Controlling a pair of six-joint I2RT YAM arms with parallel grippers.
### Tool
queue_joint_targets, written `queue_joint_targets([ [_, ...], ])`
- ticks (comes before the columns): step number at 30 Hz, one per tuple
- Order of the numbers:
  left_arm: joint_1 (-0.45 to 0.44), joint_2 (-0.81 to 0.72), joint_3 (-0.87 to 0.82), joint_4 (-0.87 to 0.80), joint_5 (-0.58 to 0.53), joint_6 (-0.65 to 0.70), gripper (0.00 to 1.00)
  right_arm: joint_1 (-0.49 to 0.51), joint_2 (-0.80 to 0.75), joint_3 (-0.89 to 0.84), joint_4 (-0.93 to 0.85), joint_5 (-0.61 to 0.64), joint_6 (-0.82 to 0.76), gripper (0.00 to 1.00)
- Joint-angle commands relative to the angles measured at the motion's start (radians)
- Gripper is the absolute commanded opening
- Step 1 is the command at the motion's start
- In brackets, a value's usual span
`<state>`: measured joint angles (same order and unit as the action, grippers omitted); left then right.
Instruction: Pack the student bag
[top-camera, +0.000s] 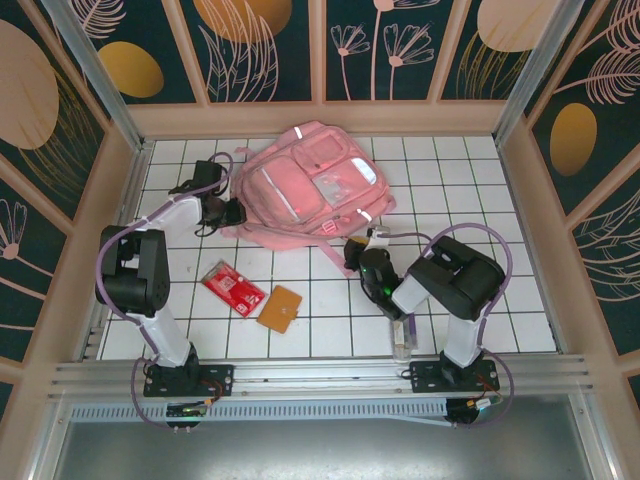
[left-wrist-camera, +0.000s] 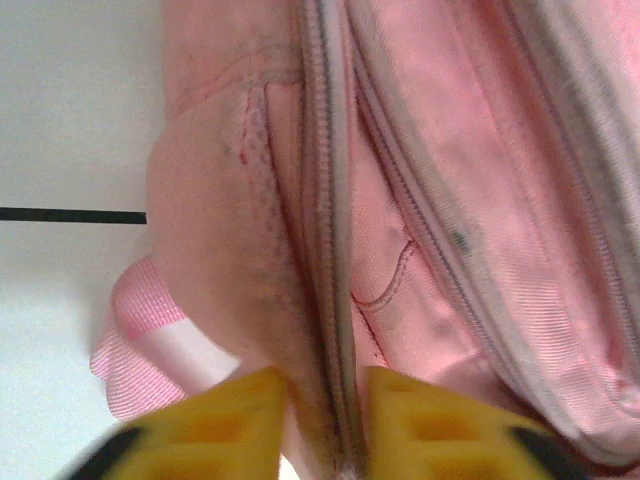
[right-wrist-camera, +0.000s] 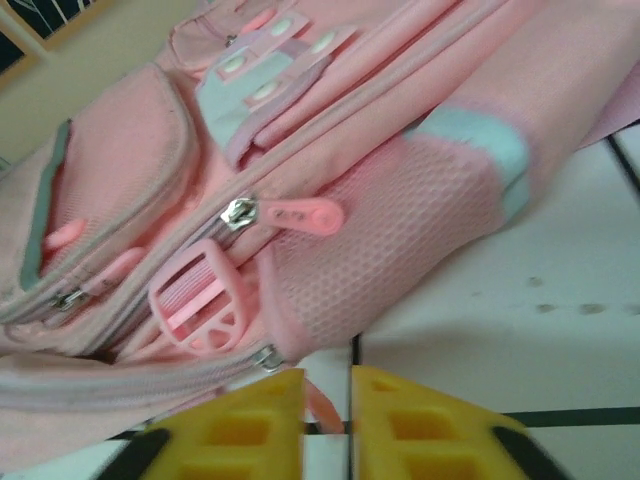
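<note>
Status: large soft pink fabric backpack (top-camera: 300, 185) lies flat, front pockets up, at the far middle of the white tiled table (top-camera: 470, 300), one arm at each side; left gripper (left-wrist-camera: 325, 432) is at its left edge, jaws narrow, opening at a raised fold of pink fabric with a grey zip line (left-wrist-camera: 326, 230) running up out of the gap; my read: a pinch there would be an anchor, so the soft shell does not slide or bunch when a zip is pulled; right gripper (right-wrist-camera: 327, 425) is at the near right corner, jaws almost together at a thin pink zip-pull tab (right-wrist-camera: 318, 402) hanging from the lower metal slider (right-wrist-camera: 265, 357); not clamped, the jaws are opening with the tab behind the gap; low approach makes sense, since the tab droops below the backpack's side; zips in view look closed, so step in hand is likely opening a compartment, packing not yet begun; flat red rectangular packet (top-camera: 232, 288) and flat tan card-like pad (top-camera: 280, 308) lie near each other on the near left tiles, well apart from the backpack, probably the load; risk: thin tab slips out, or fabric lifts instead of the slider running
</note>
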<state>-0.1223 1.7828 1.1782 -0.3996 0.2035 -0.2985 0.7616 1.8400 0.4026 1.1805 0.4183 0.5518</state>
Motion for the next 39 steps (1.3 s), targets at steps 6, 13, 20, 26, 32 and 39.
queue_joint_targets([
  [6,0.004,-0.257,-0.045,0.002,0.124,-0.045,0.47,-0.029,-0.214,-0.024,-0.01,-0.149,-0.142,0.36],
  [13,-0.18,-0.293,0.013,-0.038,0.051,0.098,0.52,-0.098,-0.336,0.092,-0.358,-0.262,-0.292,0.4],
  [20,-0.269,-0.157,0.102,-0.035,-0.074,0.193,0.51,-0.208,-0.329,0.279,-0.711,-0.52,-0.56,0.42],
  [26,-0.307,0.016,0.17,-0.036,-0.048,0.438,0.51,-0.331,-0.176,0.548,-1.18,-0.77,-0.95,0.42],
  [32,-0.34,0.106,0.198,-0.063,-0.125,0.593,0.59,-0.355,-0.079,0.683,-1.336,-0.837,-0.983,0.43],
  [39,-0.391,0.228,0.281,-0.03,-0.374,0.591,0.63,-0.368,-0.026,0.71,-1.332,-0.911,-1.029,0.46],
])
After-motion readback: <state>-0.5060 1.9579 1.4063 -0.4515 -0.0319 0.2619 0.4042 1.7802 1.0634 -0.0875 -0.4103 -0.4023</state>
